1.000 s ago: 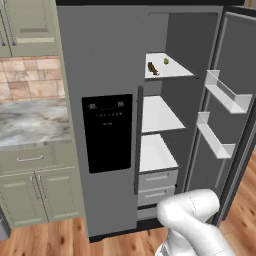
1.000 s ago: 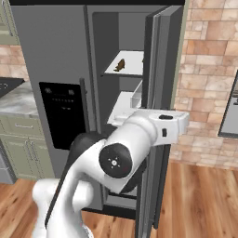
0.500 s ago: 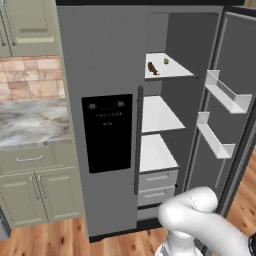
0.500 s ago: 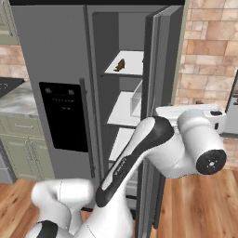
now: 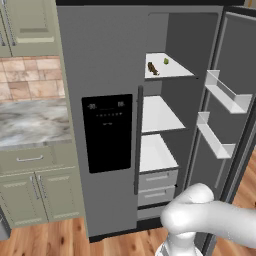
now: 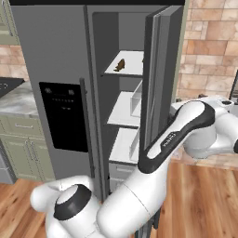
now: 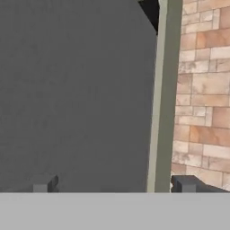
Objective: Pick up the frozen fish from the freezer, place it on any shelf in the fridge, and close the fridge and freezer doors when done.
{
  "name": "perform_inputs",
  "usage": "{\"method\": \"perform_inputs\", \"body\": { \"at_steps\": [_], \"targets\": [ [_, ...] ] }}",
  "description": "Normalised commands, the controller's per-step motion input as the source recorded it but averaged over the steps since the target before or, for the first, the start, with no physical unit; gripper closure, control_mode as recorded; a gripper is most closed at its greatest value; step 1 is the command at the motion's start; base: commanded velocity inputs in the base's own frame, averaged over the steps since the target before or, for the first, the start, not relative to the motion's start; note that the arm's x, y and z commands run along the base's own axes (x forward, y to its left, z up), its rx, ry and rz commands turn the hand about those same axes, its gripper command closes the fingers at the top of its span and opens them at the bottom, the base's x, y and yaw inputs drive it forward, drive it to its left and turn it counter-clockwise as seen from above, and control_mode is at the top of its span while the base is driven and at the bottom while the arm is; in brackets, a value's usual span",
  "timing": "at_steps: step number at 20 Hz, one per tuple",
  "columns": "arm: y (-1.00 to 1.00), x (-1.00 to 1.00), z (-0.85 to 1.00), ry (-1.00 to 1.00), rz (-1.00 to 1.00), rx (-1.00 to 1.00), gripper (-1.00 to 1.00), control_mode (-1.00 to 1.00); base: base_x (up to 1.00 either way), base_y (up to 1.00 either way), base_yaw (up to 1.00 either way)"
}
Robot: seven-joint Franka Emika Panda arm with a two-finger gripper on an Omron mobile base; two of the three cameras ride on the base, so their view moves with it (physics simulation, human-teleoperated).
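The arm has swung right behind the open fridge door [image 6: 160, 69]; the gripper [image 7: 114, 184] gapes wide, empty.

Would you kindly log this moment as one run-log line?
freezer door: shut | fridge door: open | fish: top fridge shelf | gripper: open, empty, at fridge door's outer face

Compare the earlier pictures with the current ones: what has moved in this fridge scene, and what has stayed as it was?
The arm has swung to the right, around the outer side of the open fridge door, with its elbow now past the door's edge. Nothing was taken hold of or let go. The fish stays on the top shelf, the fridge door stays open and the freezer door stays closed.
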Motion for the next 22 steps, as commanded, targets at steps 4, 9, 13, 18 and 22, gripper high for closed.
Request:
{"method": "perform_inputs", "body": {
  "at_steps": [4,9,13,18,22],
  "targets": [
    [-0.15,0.84,-0.18,0.05,0.18,0.0,-1.0,-1.0,0.0,0.0,0.0],
    [-0.29,0.79,-0.09,0.0,0.22,0.03,-1.0,-1.0,0.0,0.0,0.0],
    [-0.02,0.66,-0.07,0.0,0.2,0.01,-1.0,-1.0,0.0,0.0,0.0],
    [0.0,0.46,-0.05,0.0,0.22,0.0,-1.0,-1.0,0.0,0.0,0.0],
    [0.48,-0.06,-0.01,-0.04,0.18,0.0,-1.0,-1.0,0.0,0.0,0.0]
  ]
}}
